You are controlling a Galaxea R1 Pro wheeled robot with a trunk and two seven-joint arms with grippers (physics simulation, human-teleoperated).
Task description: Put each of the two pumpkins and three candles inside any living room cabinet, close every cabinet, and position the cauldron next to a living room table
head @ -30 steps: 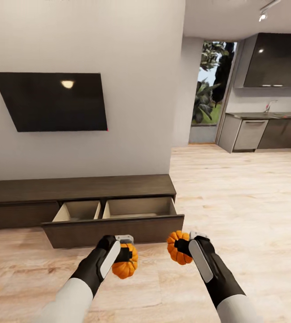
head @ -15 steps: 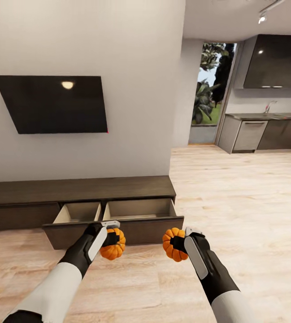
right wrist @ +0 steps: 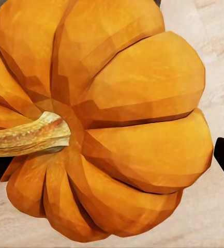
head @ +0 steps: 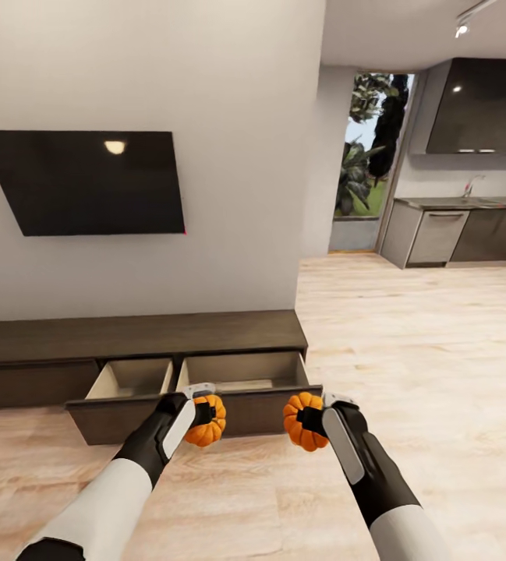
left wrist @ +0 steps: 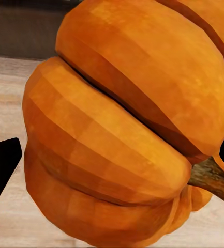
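Two pumpkins are riding in our end effectors above the floor, just in front of the cabinet's pulled-out drawer. On the left, a dark TV is hanging on the wall over the cabinet. Our left end effector is clamping the left pumpkin in front of the drawer; the left wrist view is showing its ribs and stem. Our right end effector is clamping the right pumpkin, its stem facing the wrist camera. Farther right, kitchen units are standing along the back wall.
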